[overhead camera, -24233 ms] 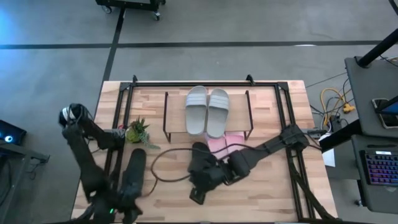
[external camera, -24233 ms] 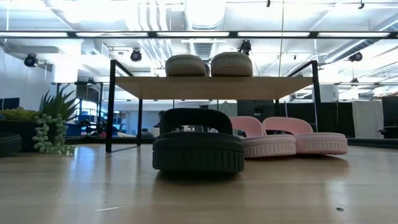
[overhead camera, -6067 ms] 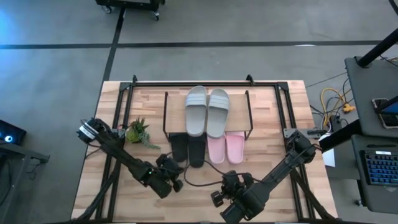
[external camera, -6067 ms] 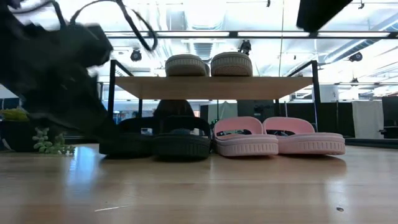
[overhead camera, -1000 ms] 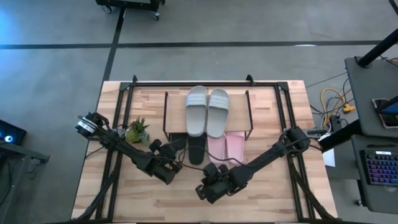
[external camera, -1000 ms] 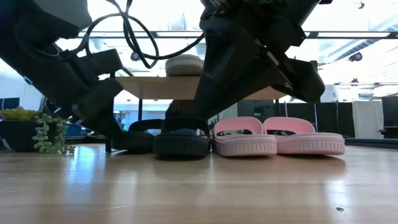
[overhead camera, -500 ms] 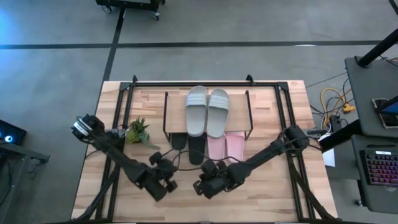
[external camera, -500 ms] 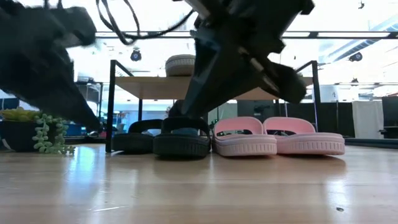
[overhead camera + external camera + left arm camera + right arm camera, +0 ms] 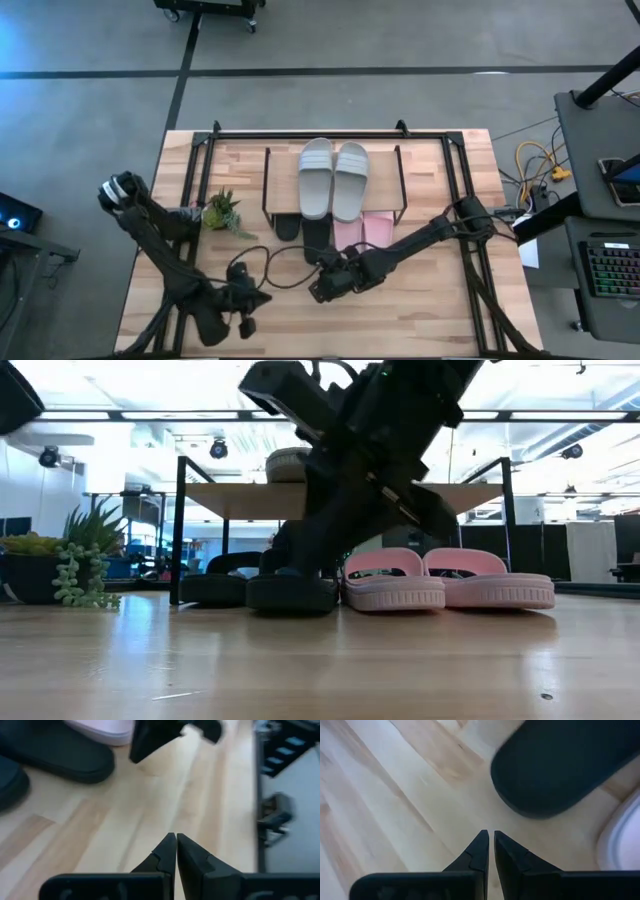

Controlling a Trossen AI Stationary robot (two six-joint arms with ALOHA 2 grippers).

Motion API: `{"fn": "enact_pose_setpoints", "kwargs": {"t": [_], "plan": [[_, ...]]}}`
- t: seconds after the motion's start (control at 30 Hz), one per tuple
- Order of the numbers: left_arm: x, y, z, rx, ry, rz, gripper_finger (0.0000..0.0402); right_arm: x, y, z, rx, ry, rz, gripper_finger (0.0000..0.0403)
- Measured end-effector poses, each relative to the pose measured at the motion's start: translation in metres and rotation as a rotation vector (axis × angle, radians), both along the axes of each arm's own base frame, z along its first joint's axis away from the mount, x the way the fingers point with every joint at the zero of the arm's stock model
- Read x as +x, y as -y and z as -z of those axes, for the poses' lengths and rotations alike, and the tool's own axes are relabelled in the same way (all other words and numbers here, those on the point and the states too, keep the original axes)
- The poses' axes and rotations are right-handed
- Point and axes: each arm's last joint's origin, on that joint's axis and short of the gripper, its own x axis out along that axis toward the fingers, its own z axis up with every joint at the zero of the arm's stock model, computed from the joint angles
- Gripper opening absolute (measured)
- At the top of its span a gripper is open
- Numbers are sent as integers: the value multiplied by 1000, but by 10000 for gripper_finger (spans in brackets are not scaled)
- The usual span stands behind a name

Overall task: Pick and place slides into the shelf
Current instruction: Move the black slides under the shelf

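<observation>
Wooden desk (image 9: 430, 310) planks fill the near ground, bare and pale. Nearest the front edge, the left end effector (image 9: 243, 322) hangs low over the desk, its fingers (image 9: 166, 851) pressed together with nothing between them. A little further in, the right end effector (image 9: 317, 289) sits just short of the heel of a black slide (image 9: 316, 240); its fingers (image 9: 481, 849) stand almost touching and hold nothing, the dark heel (image 9: 560, 767) lying just ahead of them.

Beyond that, four slides lie side by side on the desk, running in under the shelf (image 9: 268, 180) with their heels sticking out: the second black slide (image 9: 287, 226) on the left, then the first black one, then two pink slides (image 9: 346, 235) (image 9: 378, 229). In the low view the black pair (image 9: 290, 590) and the pink pair (image 9: 440, 588) sit in one row, the black and pink neighbours close but not touching.

On the shelf's wooden top board rest the two grey-green slides (image 9: 315, 178) (image 9: 351, 179), close together and parallel.

Off to the left of the shelf stands a small potted plant (image 9: 221, 212). Past the desk is grey floor with dark lines.
</observation>
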Motion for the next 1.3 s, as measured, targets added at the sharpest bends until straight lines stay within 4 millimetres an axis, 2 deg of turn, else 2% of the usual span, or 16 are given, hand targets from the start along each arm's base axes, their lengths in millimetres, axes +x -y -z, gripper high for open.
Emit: {"fn": "enact_pose_setpoints", "kwargs": {"t": [0.2, 0.37, 0.53, 0.9, 1.3], "plan": [[-12, -3, -22, -16, 65, 38, 0, -5, 3, 10, 5, -39, -8, 22], [-16, -10, -29, 11, 107, 27, 0, 0, 5, 14, 2, -2, -28, 22], [-18, -13, -28, 11, 104, 23, 0, 9, 8, 28, 34, 9, -38, 22], [-18, -13, -26, 12, 103, 21, 0, 12, 15, 32, -20, 10, -4, 22], [-18, -13, -26, 13, 103, 21, 0, 23, 53, 32, -104, 11, 65, 22]]}}
